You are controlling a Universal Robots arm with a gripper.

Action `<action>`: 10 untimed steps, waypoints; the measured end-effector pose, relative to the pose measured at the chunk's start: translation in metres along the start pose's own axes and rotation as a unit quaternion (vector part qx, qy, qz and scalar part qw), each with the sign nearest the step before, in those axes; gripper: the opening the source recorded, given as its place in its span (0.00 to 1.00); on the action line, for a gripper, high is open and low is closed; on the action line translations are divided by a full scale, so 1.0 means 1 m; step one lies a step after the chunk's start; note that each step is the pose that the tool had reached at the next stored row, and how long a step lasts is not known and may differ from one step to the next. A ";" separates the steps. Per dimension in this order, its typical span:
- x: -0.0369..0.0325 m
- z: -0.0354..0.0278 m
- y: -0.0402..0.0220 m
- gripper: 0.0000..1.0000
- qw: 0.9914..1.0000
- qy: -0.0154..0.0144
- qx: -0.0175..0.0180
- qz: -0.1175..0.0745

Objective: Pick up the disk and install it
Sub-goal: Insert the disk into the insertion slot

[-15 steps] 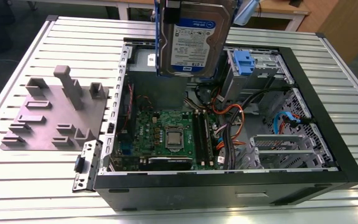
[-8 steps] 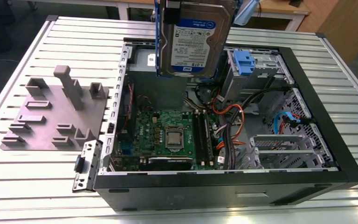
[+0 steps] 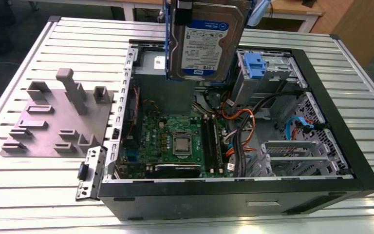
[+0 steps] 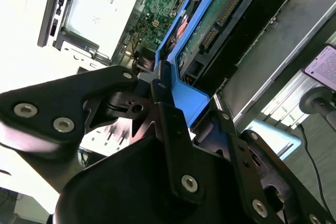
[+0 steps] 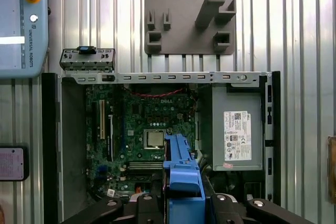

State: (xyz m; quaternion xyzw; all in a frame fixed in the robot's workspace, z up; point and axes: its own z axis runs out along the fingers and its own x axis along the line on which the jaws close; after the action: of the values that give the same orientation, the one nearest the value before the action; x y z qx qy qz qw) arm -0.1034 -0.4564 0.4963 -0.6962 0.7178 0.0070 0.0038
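Gripper (image 4: 186, 95) right up close in the second wrist view, fingers (image 4: 157, 80) pinched together on the blue carrier frame, so the disk (image 3: 206, 39) is in hand. In the exterior view it hangs on edge, label facing the camera, high over the far side of the open case (image 3: 239, 200). It is clear of everything, with the motherboard (image 3: 174, 141) below. Just to the exterior view's right sits the metal drive cage (image 3: 265, 73) with its blue latch (image 3: 255, 63).

This looks like the carry toward the bay, judging by the height. Done well, the hold stays on the frame rather than the drive body, and the disk stays square to the fingers so it doesn't swing. Watch those orange and black cables (image 3: 239, 122) bunched beside the cage: a snag there could twist the disk in the grip. Slow and level wins here, with the frame edge lined up parallel to the cage walls.
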 end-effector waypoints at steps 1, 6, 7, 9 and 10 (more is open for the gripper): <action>0.0000 0.0000 -0.0008 0.37 1.000 0.000 0.000 0.000; 0.0013 0.0000 -0.0012 0.37 1.000 0.000 0.000 0.000; 0.0021 0.0000 -0.0013 0.37 1.000 0.000 0.000 0.000; 0.0045 0.0000 -0.0013 0.37 1.000 0.000 0.000 0.000; 0.0060 -0.0001 -0.0013 0.37 1.000 0.000 0.000 0.000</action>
State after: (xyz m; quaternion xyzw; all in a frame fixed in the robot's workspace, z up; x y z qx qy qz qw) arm -0.1022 -0.4624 0.4963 -0.6962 0.7178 0.0070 0.0038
